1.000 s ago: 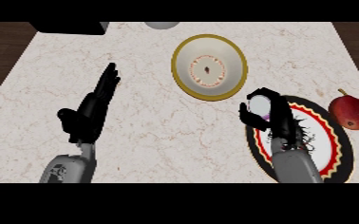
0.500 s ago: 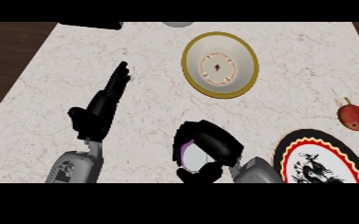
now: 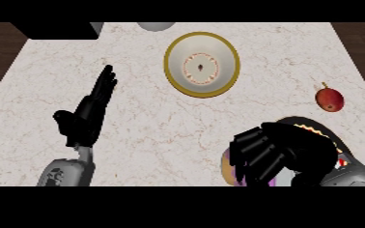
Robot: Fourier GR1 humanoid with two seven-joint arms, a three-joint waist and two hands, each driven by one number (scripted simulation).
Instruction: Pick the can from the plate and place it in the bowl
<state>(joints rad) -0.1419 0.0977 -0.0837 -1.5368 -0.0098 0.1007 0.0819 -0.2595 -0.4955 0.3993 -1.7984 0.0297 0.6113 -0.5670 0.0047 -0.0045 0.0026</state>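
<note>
Head view: the right hand (image 3: 274, 154) sat at five o'clock, its fingers curled round the can (image 3: 228, 168), which showed only as a purple and tan sliver on the hand's nine o'clock side. The plate (image 3: 329, 136) lay partly hidden under that hand. The bowl (image 3: 203, 64) stood at twelve o'clock, well apart from the can. The left hand (image 3: 87, 113) rested at eight o'clock, fingers straight, holding nothing. An apple (image 3: 329, 99) lay at three o'clock

Pale marbled counter (image 3: 164, 125) — faint brown veins; dark wood (image 3: 10, 43) beyond both upper corners.
</note>
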